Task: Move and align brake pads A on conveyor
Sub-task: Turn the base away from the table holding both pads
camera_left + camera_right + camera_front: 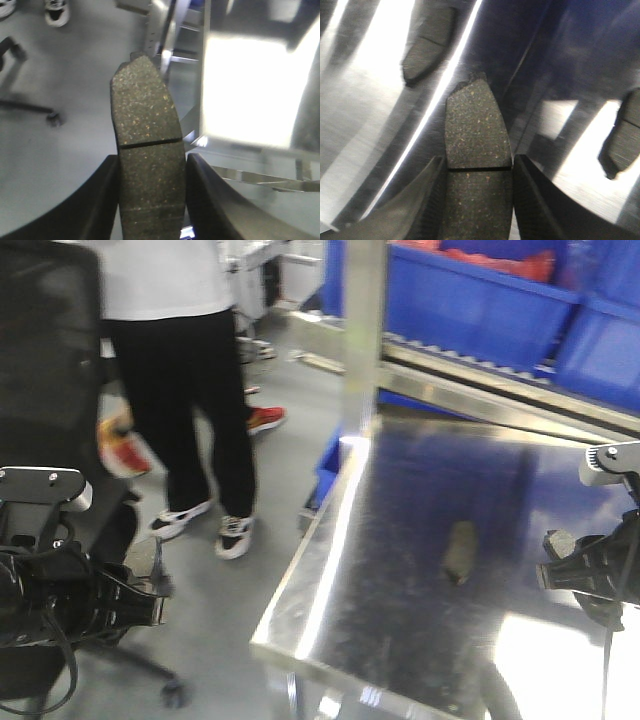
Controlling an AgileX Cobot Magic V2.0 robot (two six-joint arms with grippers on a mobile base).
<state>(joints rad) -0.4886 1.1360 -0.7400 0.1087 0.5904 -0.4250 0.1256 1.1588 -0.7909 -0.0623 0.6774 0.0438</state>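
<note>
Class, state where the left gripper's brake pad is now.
Left wrist view: the brake pad is clamped in the left gripper, above the grey floor, left of the shiny steel table.

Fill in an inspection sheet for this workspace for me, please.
Surface: shiny steel table, glare patches; conveyor behind table.
Job's things: first pad held over floor beside table; second pad held above table; third pad and fourth pad lying on table.
Clutter: nothing seen.
Grippers: left gripper and right gripper each shut on a pad.
Cables: black cable loops at left arm.
Surroundings: standing person, office chair, blue bins.
</note>
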